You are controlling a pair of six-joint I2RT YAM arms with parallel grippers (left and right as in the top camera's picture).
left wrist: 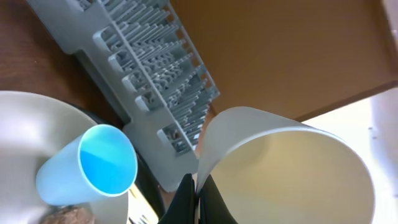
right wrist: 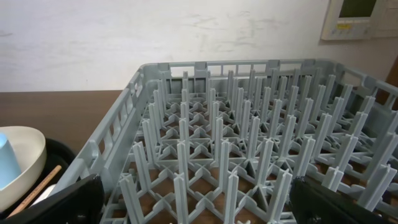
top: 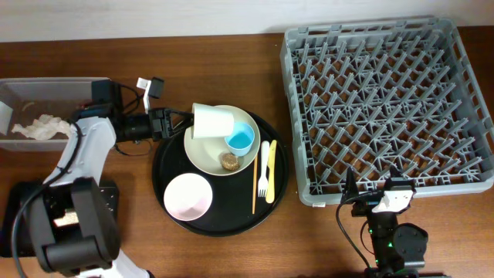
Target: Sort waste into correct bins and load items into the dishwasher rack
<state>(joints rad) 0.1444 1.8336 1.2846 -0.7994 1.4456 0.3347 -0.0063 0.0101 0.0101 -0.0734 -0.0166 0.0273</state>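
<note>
The small white cup point(top: 212, 121) is held tipped on its side over the far-left rim of the cream round plate point(top: 207, 157). Its wall is clamped by the left gripper point(top: 181, 122), and in the left wrist view the fingers point(left wrist: 185, 198) are closed on the cup's rim. Whether the cup touches the plate cannot be told.

The light blue cup point(top: 241, 139) and the small brown food lump point(top: 228, 161) are seen on the plate. The plate is set on the round black tray point(top: 163, 164) at mid-bench, along with the pink bowl point(top: 188, 195), white fork point(top: 263, 168), yellow knife point(top: 271, 171) and thin wooden stick point(top: 255, 181).

The far-right corner is filled by the dishwasher rack point(top: 390, 108). The right gripper point(top: 370, 194) is seen at the near edge, just before the rack's near-left corner, its fingers spread apart. A crumpled napkin point(top: 35, 127) is seen in the clear tub point(top: 54, 83) at the left edge.
</note>
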